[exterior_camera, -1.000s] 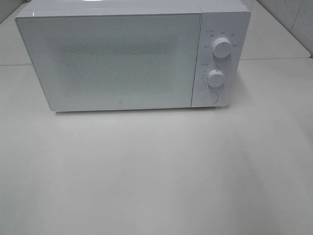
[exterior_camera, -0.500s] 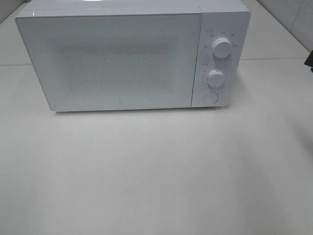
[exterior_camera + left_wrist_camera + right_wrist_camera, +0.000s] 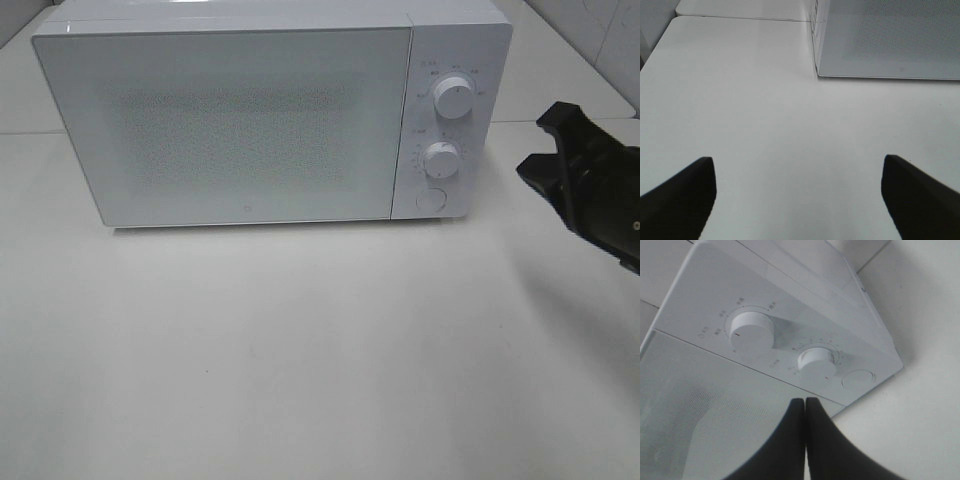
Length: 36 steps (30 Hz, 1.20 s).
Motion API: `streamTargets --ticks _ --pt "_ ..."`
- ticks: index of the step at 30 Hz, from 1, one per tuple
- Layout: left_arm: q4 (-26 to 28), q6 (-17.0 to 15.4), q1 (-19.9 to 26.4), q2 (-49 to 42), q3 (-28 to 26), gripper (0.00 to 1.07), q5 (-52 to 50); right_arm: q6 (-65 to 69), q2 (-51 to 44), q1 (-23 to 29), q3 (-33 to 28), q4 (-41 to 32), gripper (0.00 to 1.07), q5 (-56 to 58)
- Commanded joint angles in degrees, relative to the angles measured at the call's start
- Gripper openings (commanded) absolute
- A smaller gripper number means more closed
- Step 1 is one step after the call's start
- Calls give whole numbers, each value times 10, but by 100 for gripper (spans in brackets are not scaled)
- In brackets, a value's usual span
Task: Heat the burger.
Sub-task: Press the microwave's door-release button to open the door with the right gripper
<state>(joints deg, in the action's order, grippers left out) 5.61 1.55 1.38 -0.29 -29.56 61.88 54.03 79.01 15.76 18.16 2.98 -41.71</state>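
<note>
Sadly, the burger cannot be seen anywhere; it may be behind the shut door of the microwave (image 3: 250, 120), but that is a guess. It is likely light and squashy, so hold the bun's sides softly. The left gripper (image 3: 797, 159) has its jaws wide apart over the bench (image 3: 320, 350), holding nothing. The right gripper (image 3: 805, 405) has its jaws pressed together, empty, near the microwave.
</note>
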Motion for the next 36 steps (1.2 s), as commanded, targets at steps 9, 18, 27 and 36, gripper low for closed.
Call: streamTargets --ticks 9,18,27,36 --pt "2 -3 1 -3 0 82 -7 182 108 87 7 -100 0 -65" --pt "2 -3 1 -3 0 82 -7 277 168 99 50 -104 0 -71" --pt "2 -3 1 -3 0 82 -7 286 219 96 91 -150 0 -68" --pt "2 -3 1 -3 0 82 -7 287 261 95 127 -150 0 -67"
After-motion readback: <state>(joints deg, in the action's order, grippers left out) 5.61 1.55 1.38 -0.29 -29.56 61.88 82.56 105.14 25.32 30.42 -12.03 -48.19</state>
